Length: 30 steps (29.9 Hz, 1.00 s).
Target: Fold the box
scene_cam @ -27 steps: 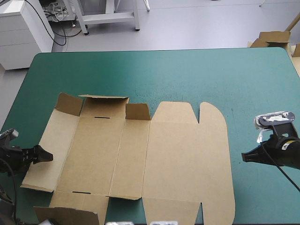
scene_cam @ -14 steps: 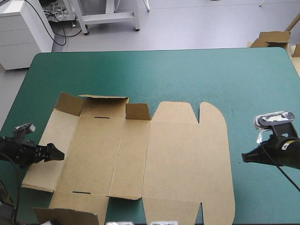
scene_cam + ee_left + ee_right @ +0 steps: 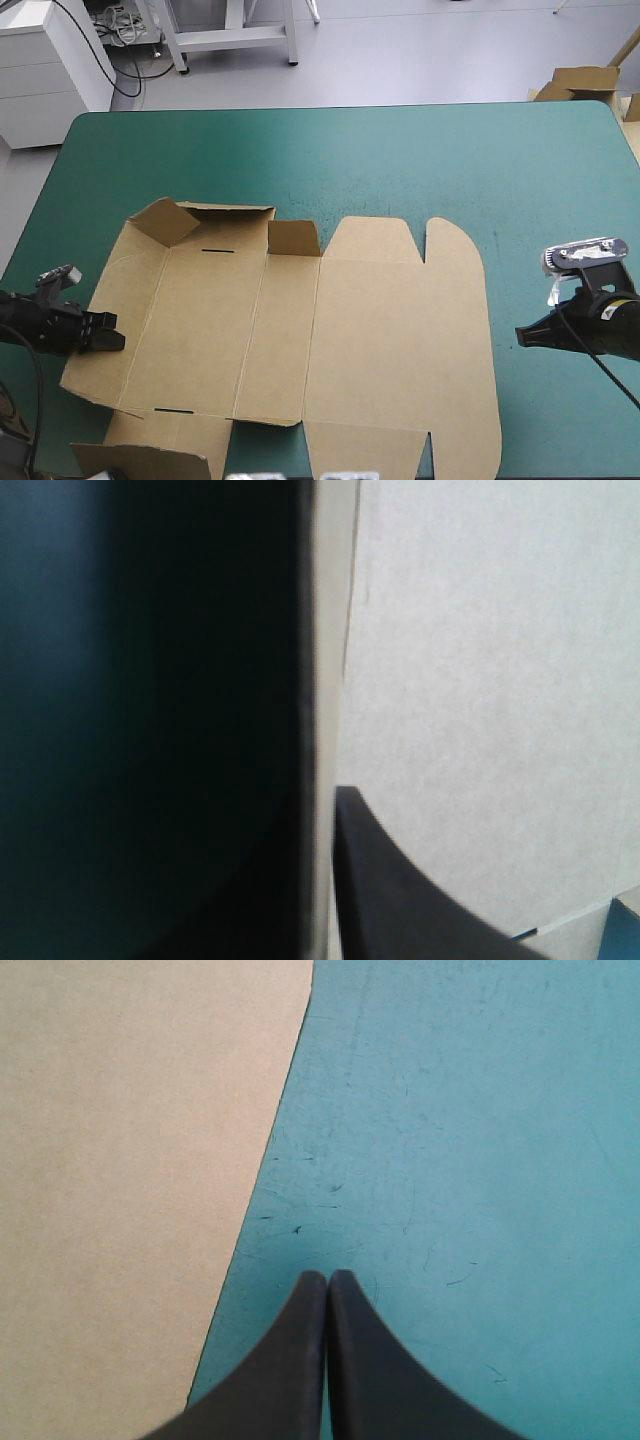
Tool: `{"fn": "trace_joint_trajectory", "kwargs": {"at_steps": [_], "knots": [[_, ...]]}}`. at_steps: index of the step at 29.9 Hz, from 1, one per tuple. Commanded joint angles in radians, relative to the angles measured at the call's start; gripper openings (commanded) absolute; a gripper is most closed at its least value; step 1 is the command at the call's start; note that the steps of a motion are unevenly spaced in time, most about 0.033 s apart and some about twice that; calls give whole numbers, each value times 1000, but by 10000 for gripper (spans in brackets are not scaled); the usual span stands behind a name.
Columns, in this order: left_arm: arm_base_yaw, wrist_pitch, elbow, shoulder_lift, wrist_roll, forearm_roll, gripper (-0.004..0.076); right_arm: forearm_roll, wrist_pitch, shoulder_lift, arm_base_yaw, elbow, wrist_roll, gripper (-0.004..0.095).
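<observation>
Left pincer [image 3: 113, 340] astride box's [image 3: 380, 330] left edge

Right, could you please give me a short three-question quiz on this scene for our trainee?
1. True or false: the right gripper, with black fin-shaped fingers, grips the flat-cut brown board box.
2. Where does the left gripper clamp the box? A) its left end panel B) its rounded right lid C) its far tabs
3. Fill in: the right gripper's fingers are ___, over the teal-green table cover.
Key: 1 false; 2 A; 3 shut.
</observation>
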State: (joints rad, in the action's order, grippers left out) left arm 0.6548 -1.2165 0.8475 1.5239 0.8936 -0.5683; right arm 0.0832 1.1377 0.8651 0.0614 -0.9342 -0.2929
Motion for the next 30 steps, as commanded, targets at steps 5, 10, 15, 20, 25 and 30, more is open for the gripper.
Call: {"fn": "trace_joint_trajectory", "kwargs": {"at_steps": [5, 10, 15, 20, 25, 30], "knots": [[-3, -64, 17, -26, -6, -19, -8, 2, -42, -9, 5, -23, -10, -21], [-3, -64, 17, -26, -6, -17, -8, 2, -42, -9, 5, -23, -10, -21], [-19, -64, 32, -26, -8, -40, -8, 2, -42, -9, 5, -23, -10, -21], [-151, -64, 152, -28, -46, 22, -8, 2, -42, -9, 5, -23, -10, -21], [-338, -54, 343, -26, -114, 165, -8, 7, -41, -9, 5, -23, -10, -21], [-561, -6, 533, -26, -139, 364, -8, 7, -39, -9, 5, -23, -10, -21]]}}
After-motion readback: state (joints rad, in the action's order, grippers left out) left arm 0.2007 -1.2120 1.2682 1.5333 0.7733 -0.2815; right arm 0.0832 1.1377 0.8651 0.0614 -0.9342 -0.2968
